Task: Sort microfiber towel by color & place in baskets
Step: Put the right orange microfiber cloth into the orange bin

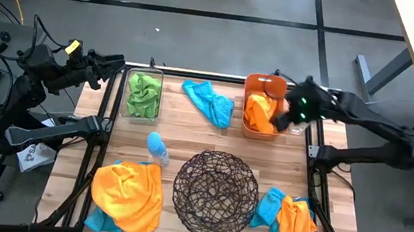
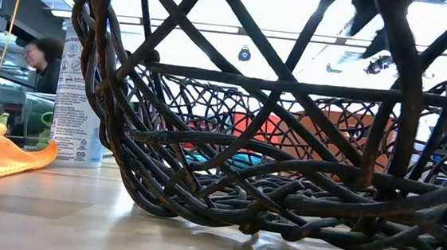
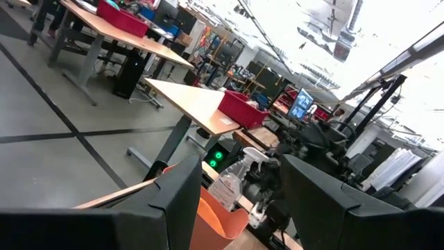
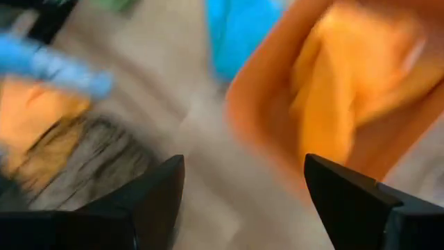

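Observation:
A green towel [image 1: 144, 93] lies in the clear bin [image 1: 127, 101]. An orange towel [image 1: 258, 114] sits in the salmon-orange basket [image 1: 267, 84]. One turquoise towel [image 1: 208, 102] lies on the table between them. Near the front, an orange towel [image 1: 129, 193] covers a turquoise one [image 1: 100, 219], and a turquoise [image 1: 267, 209] and orange [image 1: 296, 224] pair lies at the right. The wire basket [image 1: 215, 193] holds no towel. My right gripper [image 1: 283, 121] hovers open at the orange basket's right side. My left gripper [image 1: 115, 63] waits open by the far left corner.
A blue-capped white printed bottle [image 1: 158, 149] stands left of the wire basket, close to the front orange towel. In the low view the wire basket [image 2: 286, 146] fills the picture, and a person [image 2: 41, 59] shows in the room behind. Bare wood lies between bottle and bins.

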Action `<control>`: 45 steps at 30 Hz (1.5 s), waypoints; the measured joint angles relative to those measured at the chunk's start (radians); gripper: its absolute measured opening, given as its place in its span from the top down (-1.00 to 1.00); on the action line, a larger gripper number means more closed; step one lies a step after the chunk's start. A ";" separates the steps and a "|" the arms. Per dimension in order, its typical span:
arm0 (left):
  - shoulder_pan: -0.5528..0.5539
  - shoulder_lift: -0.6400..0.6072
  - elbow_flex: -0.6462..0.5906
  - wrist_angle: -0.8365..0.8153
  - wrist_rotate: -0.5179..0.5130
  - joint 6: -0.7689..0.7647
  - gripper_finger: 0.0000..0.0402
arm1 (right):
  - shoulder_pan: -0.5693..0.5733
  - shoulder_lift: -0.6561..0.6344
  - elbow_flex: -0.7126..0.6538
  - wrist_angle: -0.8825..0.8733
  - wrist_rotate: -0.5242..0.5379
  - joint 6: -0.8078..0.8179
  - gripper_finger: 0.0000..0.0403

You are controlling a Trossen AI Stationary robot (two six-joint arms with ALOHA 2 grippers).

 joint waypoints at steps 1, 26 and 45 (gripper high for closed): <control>0.000 0.000 0.000 0.000 0.000 0.000 0.07 | 0.042 -0.026 -0.012 -0.042 -0.029 0.054 -0.45; 0.000 0.000 0.000 0.016 0.000 0.046 0.07 | 0.863 0.078 -0.559 0.187 -0.538 0.802 -0.42; 0.000 0.000 0.000 0.036 0.000 0.044 0.07 | 0.862 0.297 -0.546 0.198 -0.574 0.659 0.26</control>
